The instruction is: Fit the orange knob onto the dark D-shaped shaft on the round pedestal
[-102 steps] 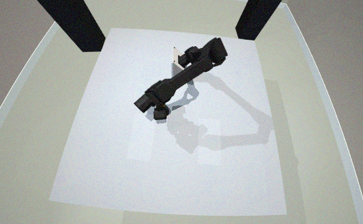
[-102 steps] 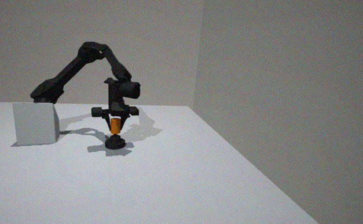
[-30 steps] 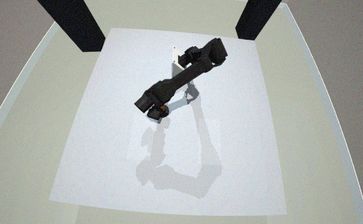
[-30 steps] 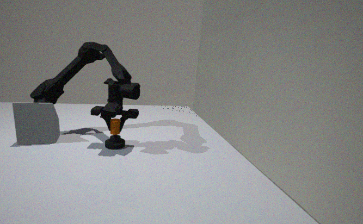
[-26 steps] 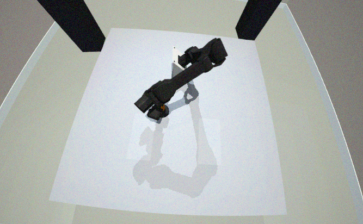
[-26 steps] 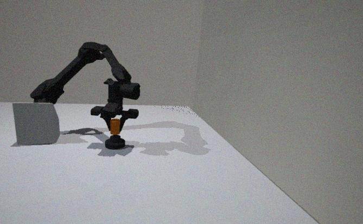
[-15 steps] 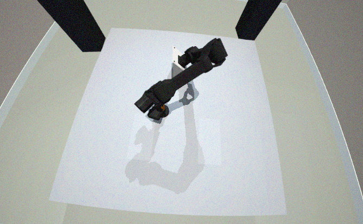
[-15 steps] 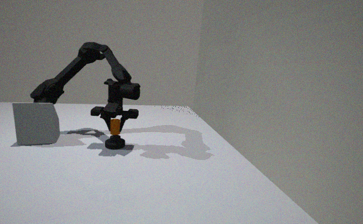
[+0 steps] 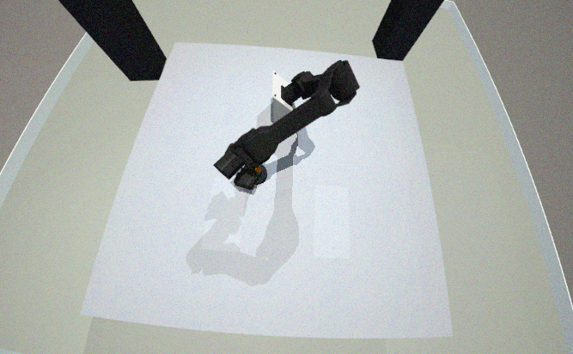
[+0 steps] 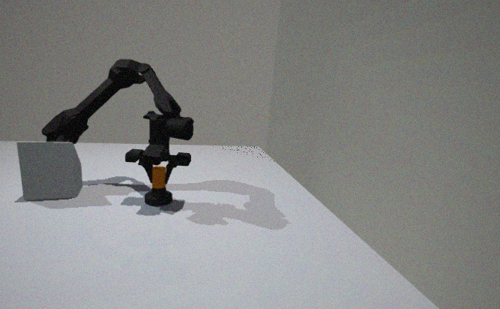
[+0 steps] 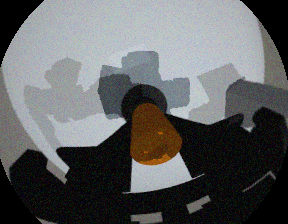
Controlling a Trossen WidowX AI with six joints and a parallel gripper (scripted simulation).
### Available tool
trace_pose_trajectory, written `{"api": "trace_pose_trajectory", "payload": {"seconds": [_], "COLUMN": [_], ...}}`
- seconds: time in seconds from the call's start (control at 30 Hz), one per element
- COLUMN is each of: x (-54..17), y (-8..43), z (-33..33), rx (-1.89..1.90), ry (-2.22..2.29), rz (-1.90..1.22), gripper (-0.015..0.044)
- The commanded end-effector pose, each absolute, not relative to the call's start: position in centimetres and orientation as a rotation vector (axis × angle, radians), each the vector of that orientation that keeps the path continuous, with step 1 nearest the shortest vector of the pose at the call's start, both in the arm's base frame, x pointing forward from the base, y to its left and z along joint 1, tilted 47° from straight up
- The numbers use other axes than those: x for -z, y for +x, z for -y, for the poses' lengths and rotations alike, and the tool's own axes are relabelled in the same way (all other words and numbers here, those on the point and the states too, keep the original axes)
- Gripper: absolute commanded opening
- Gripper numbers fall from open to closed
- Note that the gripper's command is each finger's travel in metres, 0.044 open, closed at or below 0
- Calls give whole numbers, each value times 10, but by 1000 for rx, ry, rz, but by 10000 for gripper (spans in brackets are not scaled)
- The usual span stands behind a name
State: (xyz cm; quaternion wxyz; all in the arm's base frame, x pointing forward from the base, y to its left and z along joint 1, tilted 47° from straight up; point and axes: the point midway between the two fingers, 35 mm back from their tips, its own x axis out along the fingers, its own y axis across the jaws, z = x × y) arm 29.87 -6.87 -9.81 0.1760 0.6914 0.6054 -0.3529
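The orange knob (image 10: 158,176) (image 11: 155,132) stands upright over the round dark pedestal (image 10: 158,199) (image 11: 159,100). In the exterior view its lower end meets the pedestal's narrower upper step, with no gap or bare shaft showing between them. My gripper (image 10: 159,181) (image 11: 147,119) points down and is shut on the knob, one finger on each side. In the top view only a bit of the knob (image 9: 257,168) shows beside the dark gripper body. The shaft and the flat side of the knob's hole are hidden.
A grey block (image 10: 49,170) (image 11: 257,105) stands on the white table top (image 9: 368,285) (image 10: 244,268), near the arm's base. Two black pillars (image 9: 121,39) (image 9: 403,33) rise at the back in the top view. The arm's shadows fall around the pedestal.
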Motion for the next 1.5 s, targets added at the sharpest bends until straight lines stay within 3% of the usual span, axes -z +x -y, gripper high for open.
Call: {"api": "trace_pose_trajectory", "payload": {"seconds": [0.0, 0.43, 1.0, 1.2, 1.47], "x": [100, 103, 103, 101, 37], "y": [298, 298, 298, 299, 296], "z": [66, 64, 64, 66, 133], "rx": [1000, 998, 998, 999, 1004], "ry": [1970, 1958, 1958, 1958, 1955], "rz": [-1712, -1714, -1714, -1713, -1711], "gripper": [0, 0, 440, 440, 440]}}
